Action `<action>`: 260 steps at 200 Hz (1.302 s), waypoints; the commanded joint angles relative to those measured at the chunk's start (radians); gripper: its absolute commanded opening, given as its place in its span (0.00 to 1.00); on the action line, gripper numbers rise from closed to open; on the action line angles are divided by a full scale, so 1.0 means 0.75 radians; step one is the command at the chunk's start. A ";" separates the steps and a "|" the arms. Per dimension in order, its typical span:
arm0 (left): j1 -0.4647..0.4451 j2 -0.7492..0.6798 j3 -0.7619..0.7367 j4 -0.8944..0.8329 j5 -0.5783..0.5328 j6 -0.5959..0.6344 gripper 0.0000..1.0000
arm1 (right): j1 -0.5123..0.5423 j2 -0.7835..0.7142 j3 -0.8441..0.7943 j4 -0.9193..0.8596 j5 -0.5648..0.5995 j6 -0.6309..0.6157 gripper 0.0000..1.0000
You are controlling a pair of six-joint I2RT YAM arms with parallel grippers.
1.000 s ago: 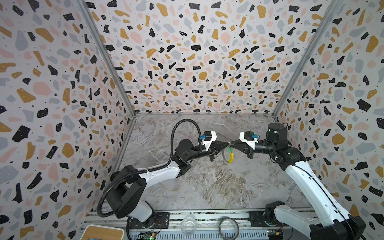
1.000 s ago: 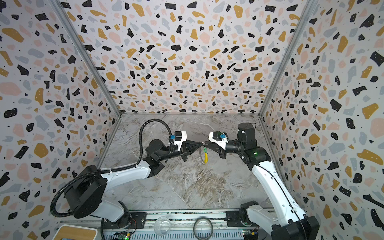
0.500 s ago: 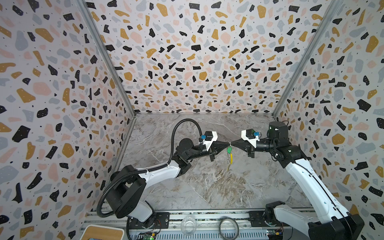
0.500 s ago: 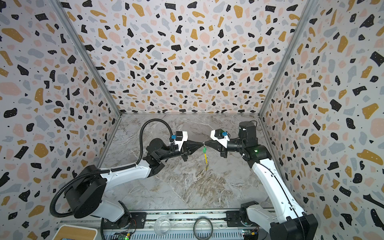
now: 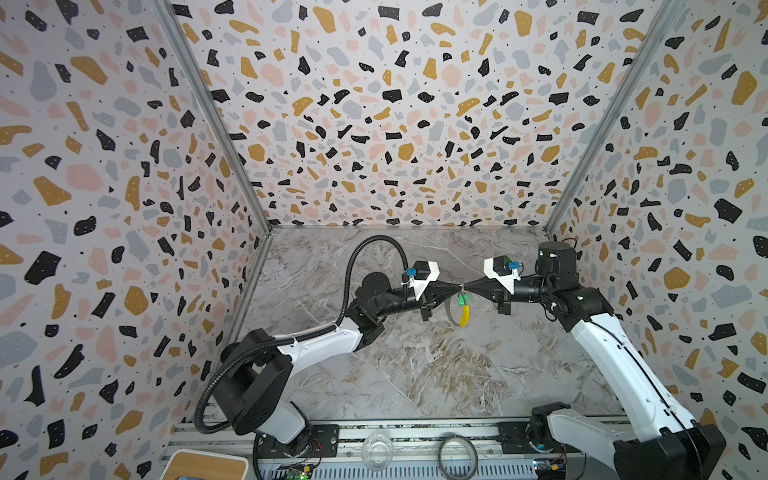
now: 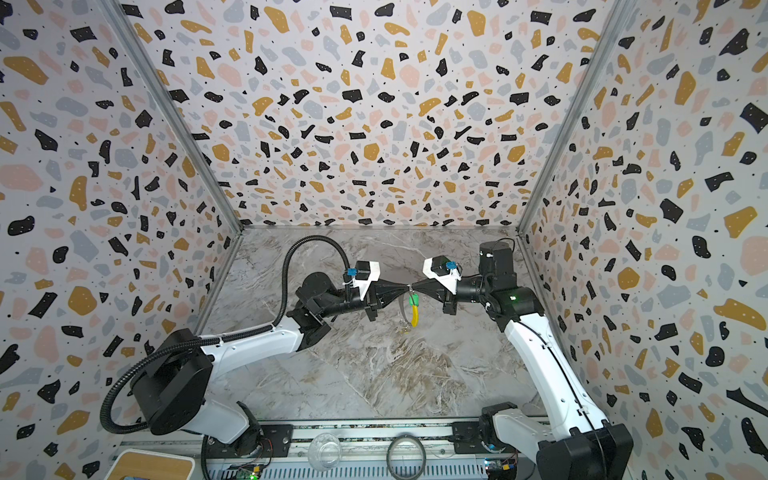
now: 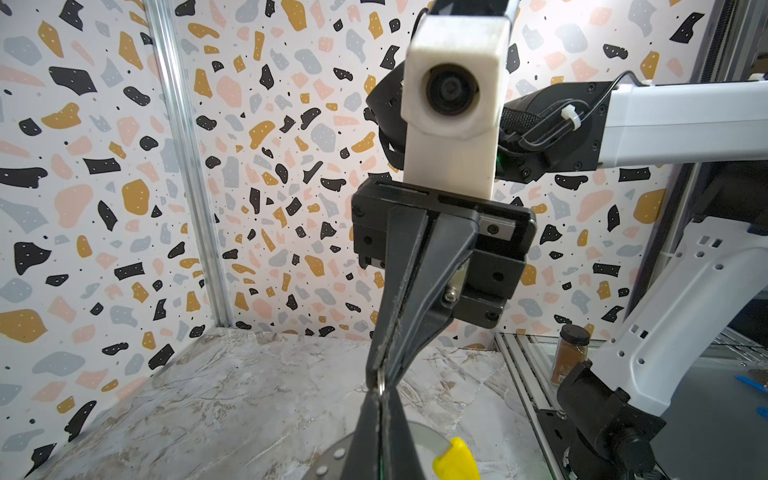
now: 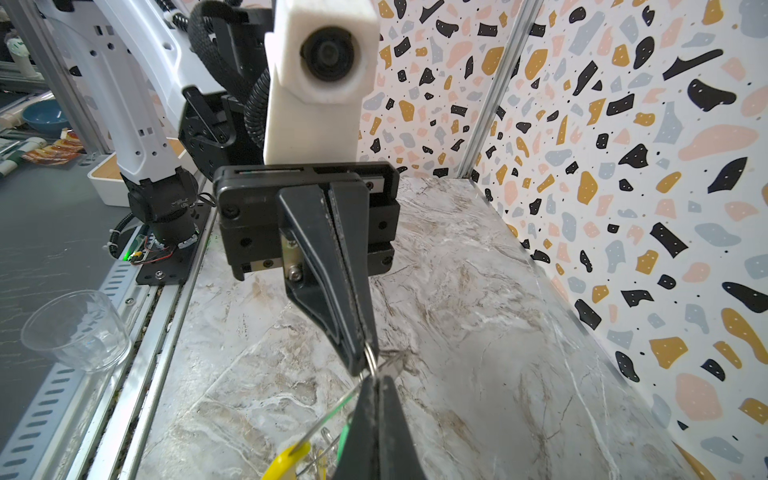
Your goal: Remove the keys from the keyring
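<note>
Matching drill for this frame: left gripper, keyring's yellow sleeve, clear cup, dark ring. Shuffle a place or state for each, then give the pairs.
1. left gripper
2. keyring's yellow sleeve
3. clear cup
4. dark ring

A. lying flat on the front rail, nearer the right arm's base
B. shut, tip to tip with the right gripper
C. hanging just below the two gripper tips
D. upright on the front rail, left of the ring in both top views

Pairs: 1-B, 2-C, 3-D, 4-A
</note>
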 commanded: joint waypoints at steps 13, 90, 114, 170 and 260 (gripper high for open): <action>-0.005 0.003 0.091 -0.040 0.011 0.087 0.00 | -0.007 -0.005 0.052 -0.045 -0.028 -0.027 0.00; -0.008 -0.097 0.255 -0.712 -0.229 0.544 0.33 | -0.016 0.042 0.095 -0.147 0.102 -0.024 0.00; -0.020 -0.127 0.336 -0.973 -0.311 0.714 0.33 | -0.013 0.047 0.096 -0.156 0.116 -0.024 0.00; -0.089 -0.089 0.499 -1.288 -0.469 0.910 0.34 | -0.005 0.062 0.094 -0.168 0.139 -0.020 0.00; -0.179 -0.031 0.615 -1.415 -0.627 1.005 0.32 | 0.039 0.088 0.104 -0.219 0.193 -0.042 0.00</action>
